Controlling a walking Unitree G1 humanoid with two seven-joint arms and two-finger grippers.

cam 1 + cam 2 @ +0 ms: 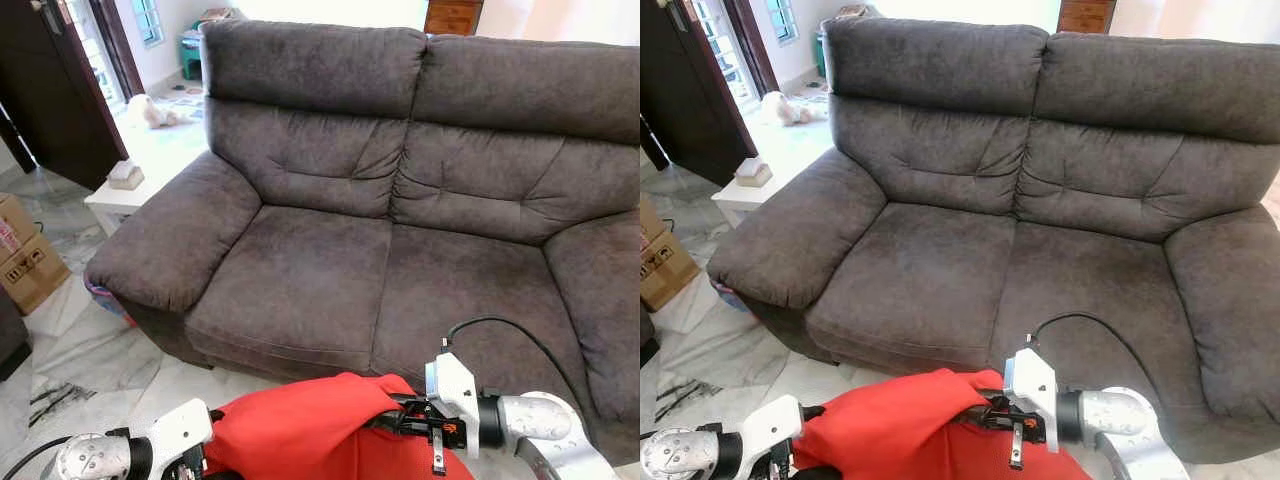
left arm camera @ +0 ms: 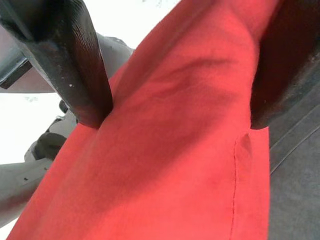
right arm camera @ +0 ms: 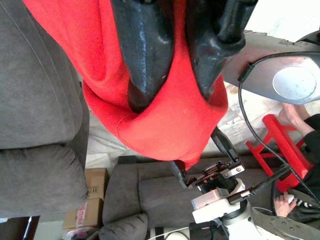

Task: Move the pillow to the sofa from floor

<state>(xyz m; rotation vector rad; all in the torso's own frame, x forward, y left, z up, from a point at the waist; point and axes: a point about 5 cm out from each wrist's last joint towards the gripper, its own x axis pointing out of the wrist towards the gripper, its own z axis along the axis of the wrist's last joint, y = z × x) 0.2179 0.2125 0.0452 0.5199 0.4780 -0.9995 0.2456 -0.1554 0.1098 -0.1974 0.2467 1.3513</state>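
A soft red fabric pillow [image 1: 300, 430], creased and bunched, hangs in front of the plush grey sofa [image 1: 330, 270], above the marble floor [image 1: 90, 360]. Left gripper [image 2: 175, 120] has it between wide-open fingers, and right gripper [image 3: 170, 95] pinches its cloth between nearly closed fingers.

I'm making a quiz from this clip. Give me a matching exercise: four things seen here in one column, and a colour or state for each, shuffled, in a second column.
Things:
1. pillow
2. sofa
3. cardboard box
4. left pincer

Colour or state:
A. dark grey, seat bare
B. brown, standing on the floor left of the sofa
C. red, held up in front of the sofa
D. open, with red fabric between its fingers

Pairs: 1-C, 2-A, 3-B, 4-D
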